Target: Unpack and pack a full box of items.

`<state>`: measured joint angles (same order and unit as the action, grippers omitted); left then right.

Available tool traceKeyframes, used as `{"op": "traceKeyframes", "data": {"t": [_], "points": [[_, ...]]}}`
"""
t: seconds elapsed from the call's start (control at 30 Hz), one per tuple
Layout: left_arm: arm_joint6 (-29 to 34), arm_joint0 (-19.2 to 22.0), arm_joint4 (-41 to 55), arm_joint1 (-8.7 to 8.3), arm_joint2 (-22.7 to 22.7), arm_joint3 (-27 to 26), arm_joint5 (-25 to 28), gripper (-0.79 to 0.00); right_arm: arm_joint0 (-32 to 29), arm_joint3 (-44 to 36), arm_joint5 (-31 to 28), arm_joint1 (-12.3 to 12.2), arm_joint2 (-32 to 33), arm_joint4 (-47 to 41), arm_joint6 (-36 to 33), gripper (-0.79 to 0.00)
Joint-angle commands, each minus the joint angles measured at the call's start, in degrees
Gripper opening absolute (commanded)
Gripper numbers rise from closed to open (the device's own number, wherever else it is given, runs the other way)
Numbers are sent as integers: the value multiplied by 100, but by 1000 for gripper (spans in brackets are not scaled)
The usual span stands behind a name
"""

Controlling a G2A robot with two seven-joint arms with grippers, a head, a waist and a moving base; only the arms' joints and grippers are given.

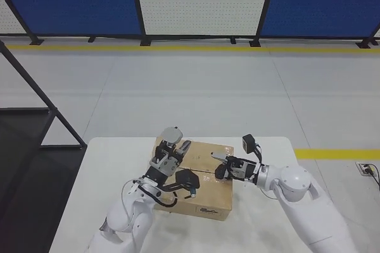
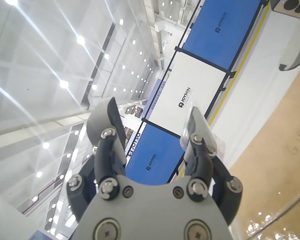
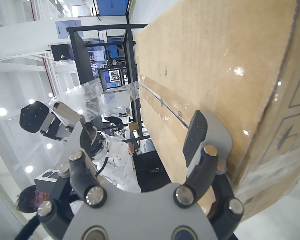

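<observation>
The cardboard box (image 1: 209, 190) stands on the white desk (image 1: 101, 190), about midway between the desk's left and right sides and close to its far edge. Its top flaps are folded shut and meet in a seam that runs left to right across the top, with glossy clear tape along the seam.

A strip of that clear tape (image 3: 90, 96) has come up from the left end of the seam. It stretches through the air from the box's edge to the left gripper (image 1: 172, 147). This gripper sits at the far left corner of the box and is tipped upward, away from the desk. Its fingers (image 2: 110, 116) are spread wide with nothing between them. In the left wrist view, a crumpled bit of the tape clings to the outer side of one finger.

The right gripper (image 1: 220, 166) lies over the right half of the box top. Its fingers are also spread and grip nothing. One ribbed pad (image 3: 195, 136) lies against the cardboard just beside the taped seam.

Beyond the desk, a pale floor (image 1: 196, 88) runs to a row of blue and white partition panels (image 1: 76, 16).
</observation>
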<state>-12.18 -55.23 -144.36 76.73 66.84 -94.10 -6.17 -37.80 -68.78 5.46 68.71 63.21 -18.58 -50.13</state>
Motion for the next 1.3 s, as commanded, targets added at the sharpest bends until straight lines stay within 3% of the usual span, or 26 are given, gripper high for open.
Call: {"op": "traceKeyframes", "data": {"t": [0.0,0.43,1.27], "points": [[10,33,-19,18,-88,94,-45,-225,-7,3,0,-4,10,11,-9,0],[-111,-192,-212,66,-396,141,-346,-219,-29,-58,80,-6,12,58,0,0],[-97,-305,-309,92,-322,-104,-397,-203,-78,-174,165,-12,31,114,32,0]]}}
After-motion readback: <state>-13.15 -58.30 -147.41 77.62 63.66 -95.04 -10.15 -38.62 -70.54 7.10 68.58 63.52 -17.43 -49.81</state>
